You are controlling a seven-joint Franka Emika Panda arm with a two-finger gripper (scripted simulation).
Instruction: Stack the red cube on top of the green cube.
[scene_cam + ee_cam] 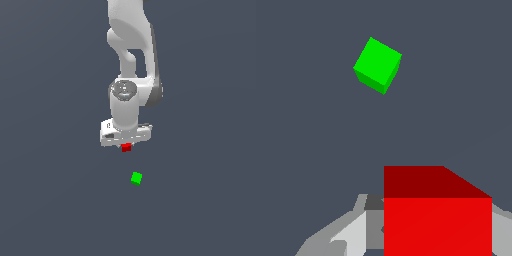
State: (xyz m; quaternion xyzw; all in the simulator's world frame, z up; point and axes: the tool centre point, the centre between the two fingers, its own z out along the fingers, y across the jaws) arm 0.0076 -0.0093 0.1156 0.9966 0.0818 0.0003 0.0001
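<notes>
Well apart from the green cube, I see my gripper clenched on the red cube

1. The gripper hides its own fingertips and the upper part of the red cube in the exterior view.
2. The wrist view's edge cuts off the red cube's lower part.
</notes>
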